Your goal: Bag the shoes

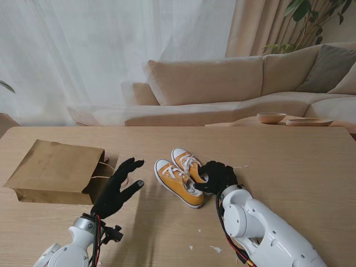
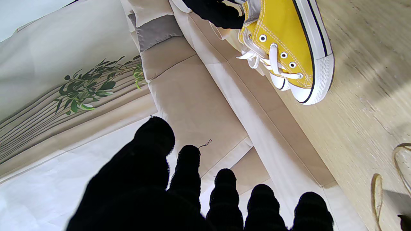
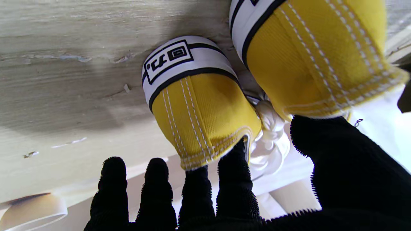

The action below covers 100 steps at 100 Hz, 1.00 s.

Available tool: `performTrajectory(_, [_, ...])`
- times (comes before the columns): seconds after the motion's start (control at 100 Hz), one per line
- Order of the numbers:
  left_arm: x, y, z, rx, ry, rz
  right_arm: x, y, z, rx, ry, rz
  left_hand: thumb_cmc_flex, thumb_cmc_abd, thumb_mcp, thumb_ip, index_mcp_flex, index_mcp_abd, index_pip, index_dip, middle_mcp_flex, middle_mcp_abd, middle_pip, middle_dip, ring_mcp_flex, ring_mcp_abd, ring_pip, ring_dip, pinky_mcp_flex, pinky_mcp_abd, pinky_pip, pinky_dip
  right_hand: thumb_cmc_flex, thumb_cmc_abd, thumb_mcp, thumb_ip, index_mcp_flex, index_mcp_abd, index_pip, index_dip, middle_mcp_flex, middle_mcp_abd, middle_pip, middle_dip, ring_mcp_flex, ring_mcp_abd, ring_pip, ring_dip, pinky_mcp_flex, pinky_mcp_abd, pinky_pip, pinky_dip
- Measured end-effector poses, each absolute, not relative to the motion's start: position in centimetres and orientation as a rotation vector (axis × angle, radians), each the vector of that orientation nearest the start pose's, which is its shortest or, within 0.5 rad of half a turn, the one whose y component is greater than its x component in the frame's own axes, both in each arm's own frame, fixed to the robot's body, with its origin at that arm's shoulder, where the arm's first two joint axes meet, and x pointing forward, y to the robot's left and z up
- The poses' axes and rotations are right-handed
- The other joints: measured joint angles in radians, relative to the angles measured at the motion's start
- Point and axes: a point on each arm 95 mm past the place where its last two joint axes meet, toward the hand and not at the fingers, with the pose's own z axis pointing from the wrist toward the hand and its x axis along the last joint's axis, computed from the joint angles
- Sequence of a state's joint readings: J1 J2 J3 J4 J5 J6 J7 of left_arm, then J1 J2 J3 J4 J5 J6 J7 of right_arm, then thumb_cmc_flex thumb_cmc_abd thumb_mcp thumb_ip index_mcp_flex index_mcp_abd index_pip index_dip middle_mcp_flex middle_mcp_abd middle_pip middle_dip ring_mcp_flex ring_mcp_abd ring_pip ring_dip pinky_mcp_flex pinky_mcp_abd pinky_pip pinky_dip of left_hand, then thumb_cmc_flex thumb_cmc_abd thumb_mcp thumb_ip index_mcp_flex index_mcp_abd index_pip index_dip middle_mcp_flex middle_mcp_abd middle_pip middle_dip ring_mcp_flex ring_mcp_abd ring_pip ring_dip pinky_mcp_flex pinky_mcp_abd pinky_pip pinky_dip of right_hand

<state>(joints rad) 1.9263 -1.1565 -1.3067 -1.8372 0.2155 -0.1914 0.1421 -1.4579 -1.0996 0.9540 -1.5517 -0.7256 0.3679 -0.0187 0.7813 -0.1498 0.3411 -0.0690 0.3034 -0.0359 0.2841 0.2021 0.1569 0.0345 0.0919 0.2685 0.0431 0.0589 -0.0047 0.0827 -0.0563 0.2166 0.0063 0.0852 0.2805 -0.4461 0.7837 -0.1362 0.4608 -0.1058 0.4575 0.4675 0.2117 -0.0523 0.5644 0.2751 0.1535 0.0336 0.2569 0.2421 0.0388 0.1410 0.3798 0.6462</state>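
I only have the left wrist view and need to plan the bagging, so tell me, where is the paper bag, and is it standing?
Observer: The paper bag lies on its side, left of the open left hand, mouth toward the shoes.
Operator: I see one shoe. Any more?
Observer: Two yellow shoes sit side by side, heels toward the robot.
Operator: Is the right hand gripping them?
Observer: The right hand has its fingers at both heels; I cannot tell whether it grips.
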Motion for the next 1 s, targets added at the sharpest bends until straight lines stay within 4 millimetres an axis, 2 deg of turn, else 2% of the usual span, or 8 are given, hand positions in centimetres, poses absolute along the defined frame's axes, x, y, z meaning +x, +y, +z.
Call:
performTrajectory(0.16, [30.2, -1.8, -32.8, -1.929, 0.818, -2.175, 40.4, 5.0, -36.4, 1.595, 1.412, 1.327, 0.000, 0.000, 0.000, 0.000, 0.000, 0.000, 0.000, 0.000, 0.000, 0.000, 0.000, 0.000, 0.000, 0.000, 0.000, 0.000, 0.000, 0.000, 0.000, 0.000, -0.013, 0.004, -0.026, 0.000, -0.011, -0.003, -0.001, 0.027, 0.000, 0.000, -0.038, -0.011, 0.000, 0.008, -0.016, 0.000, -0.001, 0.000, 0.000, 0.002])
performTrajectory(0.52, [30.2, -1.6, -32.8, -1.931, 0.811, -2.177, 41.4, 6.0, -37.0, 1.595, 1.418, 1.316, 0.000, 0.000, 0.000, 0.000, 0.000, 0.003, 0.000, 0.000, 0.000, 0.000, 0.000, 0.000, 0.000, 0.000, 0.000, 0.000, 0.000, 0.000, 0.000, 0.000, -0.012, -0.007, -0.024, 0.000, 0.019, -0.013, 0.024, 0.056, 0.000, 0.002, -0.039, 0.002, 0.000, 0.009, -0.012, 0.000, -0.001, 0.000, 0.000, 0.003])
performTrajectory(0.59, [30.2, -1.6, -32.8, -1.931, 0.809, -2.178, 41.7, 6.2, -37.1, 1.586, 1.411, 1.308, 0.000, 0.000, 0.000, 0.000, 0.000, 0.003, 0.000, 0.000, 0.000, 0.000, 0.000, 0.000, 0.000, 0.000, 0.000, 0.000, 0.000, 0.000, 0.000, 0.000, -0.012, -0.020, -0.020, 0.000, 0.044, -0.026, 0.025, 0.064, 0.000, -0.001, -0.006, 0.015, 0.000, 0.009, 0.003, 0.008, -0.001, -0.001, 0.000, 0.003])
performTrajectory(0.61, [30.2, -1.6, -32.8, -1.932, 0.809, -2.178, 41.7, 6.3, -37.1, 1.585, 1.406, 1.308, 0.000, 0.000, 0.000, 0.000, 0.000, 0.004, 0.000, 0.000, 0.000, 0.000, 0.000, 0.000, 0.000, 0.000, 0.000, 0.000, 0.000, 0.000, 0.000, 0.000, -0.012, -0.021, -0.014, 0.021, 0.056, -0.029, 0.028, 0.065, 0.000, -0.003, 0.004, 0.018, 0.000, 0.009, 0.010, 0.009, -0.001, -0.003, 0.000, 0.003])
performTrajectory(0.72, [30.1, -1.5, -32.7, -1.934, 0.806, -2.179, 42.1, 6.5, -37.5, 1.583, 1.369, 1.307, 0.000, 0.000, 0.000, 0.000, 0.000, 0.004, 0.000, 0.000, 0.000, 0.000, 0.000, 0.000, 0.000, 0.000, 0.000, 0.000, 0.000, 0.000, 0.000, 0.000, -0.012, -0.021, -0.006, 0.021, 0.093, -0.053, 0.051, 0.069, 0.000, -0.004, 0.034, 0.026, 0.000, 0.009, 0.025, 0.011, 0.002, -0.003, 0.000, 0.003])
performTrajectory(1.0, [30.1, -1.5, -32.6, -1.938, 0.803, -2.182, 42.8, 7.6, -37.6, 1.600, 1.356, 1.285, 0.000, 0.000, 0.000, 0.000, 0.000, 0.012, 0.000, 0.000, 0.000, 0.000, 0.000, 0.000, 0.000, 0.000, 0.000, 0.000, 0.000, 0.000, 0.000, 0.000, -0.012, -0.019, -0.006, 0.021, 0.105, -0.050, 0.085, 0.083, 0.000, -0.004, 0.065, 0.040, 0.000, 0.009, 0.048, 0.013, 0.010, -0.003, 0.000, 0.004])
